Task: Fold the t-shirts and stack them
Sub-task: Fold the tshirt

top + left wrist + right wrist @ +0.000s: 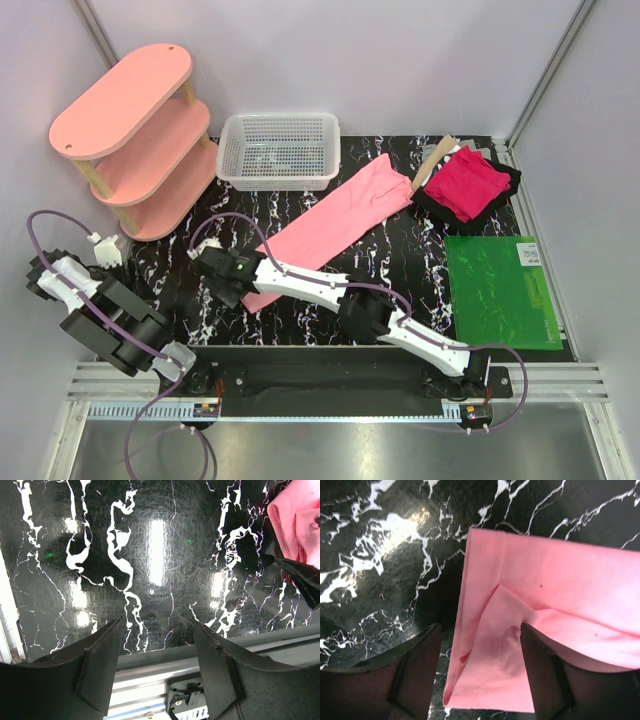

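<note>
The right gripper (480,627) is hanging released over the near end of the salmon-pink t-shirt (345,210), a long folded strip on the table (400,265), probably to pinch it for the next fold; the left gripper (157,625) is hanging released aside; the magenta t-shirt (468,183) is lying far right.

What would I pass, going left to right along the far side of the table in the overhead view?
First the pale-pink oval three-tier shelf unit → white plastic mesh basket → far end of the light salmon-pink cloth t-shirt → deep magenta-red cloth t-shirt.
</note>
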### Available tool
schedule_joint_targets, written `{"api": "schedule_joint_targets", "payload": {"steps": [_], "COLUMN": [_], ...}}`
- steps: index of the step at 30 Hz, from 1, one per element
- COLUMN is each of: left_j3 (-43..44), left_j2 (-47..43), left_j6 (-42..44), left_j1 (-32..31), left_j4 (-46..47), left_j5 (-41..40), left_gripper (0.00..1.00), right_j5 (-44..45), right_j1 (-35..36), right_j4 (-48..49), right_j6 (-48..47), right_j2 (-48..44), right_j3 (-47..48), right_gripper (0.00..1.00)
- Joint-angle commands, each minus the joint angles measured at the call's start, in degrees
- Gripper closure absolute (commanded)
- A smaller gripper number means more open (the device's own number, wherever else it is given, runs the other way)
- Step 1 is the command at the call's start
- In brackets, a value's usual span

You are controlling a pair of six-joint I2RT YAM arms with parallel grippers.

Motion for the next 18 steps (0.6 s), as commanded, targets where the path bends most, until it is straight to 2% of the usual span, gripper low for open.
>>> {"api": "schedule_joint_targets", "payload": {"steps": [1, 13, 18], "left_j3": [0.45, 3.09, 3.09], "left_j2": [-1.60, -1.51, -1.33], "left_j6": [1.69, 1.61, 1.96], "left_j1": [0.92, 1.28, 1.63], "left_j4": [-0.08, -1.57, -1.84], "left_j5": [1.70, 1.87, 2.14], "left_gripper": [0.37, 0.37, 0.36], "right_j5": [-2.40, -7.50, -7.59], "right_j1": [-0.87, -0.78, -0.78], "right_j4": [1.43, -0.41, -1.56], "right_j6": [3.08, 7.13, 8.01], "right_j2": [0.12, 0.30, -0.14], "right_j3": [-2.44, -8.33, -10.35], "right_gripper": [0.30, 0.55, 0.73]}}
